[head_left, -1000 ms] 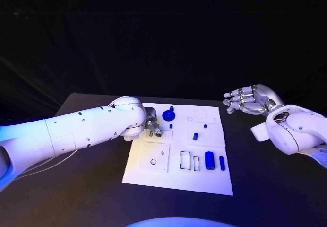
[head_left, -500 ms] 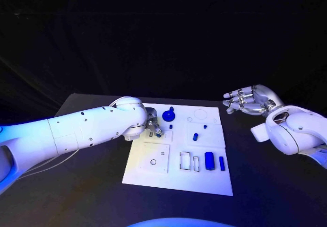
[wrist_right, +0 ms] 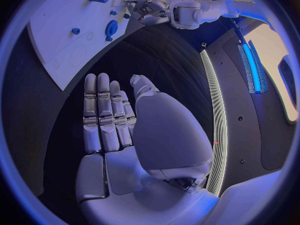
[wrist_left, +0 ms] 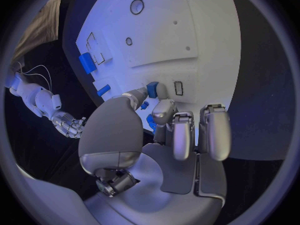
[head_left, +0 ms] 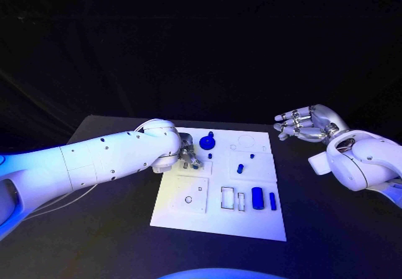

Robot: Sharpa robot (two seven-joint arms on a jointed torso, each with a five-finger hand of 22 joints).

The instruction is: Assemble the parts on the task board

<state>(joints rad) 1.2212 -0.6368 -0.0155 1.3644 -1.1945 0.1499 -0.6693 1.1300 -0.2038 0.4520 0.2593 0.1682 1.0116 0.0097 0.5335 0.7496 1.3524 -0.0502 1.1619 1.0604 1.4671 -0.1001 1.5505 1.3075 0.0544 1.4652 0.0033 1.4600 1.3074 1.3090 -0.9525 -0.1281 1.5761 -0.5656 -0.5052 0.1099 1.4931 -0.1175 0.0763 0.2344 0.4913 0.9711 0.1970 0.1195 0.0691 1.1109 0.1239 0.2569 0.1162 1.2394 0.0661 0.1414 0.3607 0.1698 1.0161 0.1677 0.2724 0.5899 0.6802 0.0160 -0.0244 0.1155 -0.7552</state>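
Head view: the robot's left hand (head_left: 187,156) stays planted at the left edge of the white task board (head_left: 189,215) on the black table (head_left: 109,221), at the same spot as a second ago, while the arm behind it has shifted only slightly. From the left wrist view, its fingertips (wrist_left: 157,91) close around a small blue part (wrist_left: 152,89) at the board's edge, beside a small rectangular slot (wrist_left: 178,88); whether the piece is seated or merely held against the surface cannot be told. The lack of travel suggests a fine placing or gripping step, not a carry. Elsewhere the board is unchanged: a round blue part (head_left: 208,141) near its far edge, a small blue peg (head_left: 240,168) mid-board, and a blue block (head_left: 258,197) with a thin blue bar (head_left: 273,200) just beside it near the robot. The right hand (head_left: 305,124) hovers off the board's far right corner, fingers loosely apart and holding nothing, so most of the assembly appears still to come.
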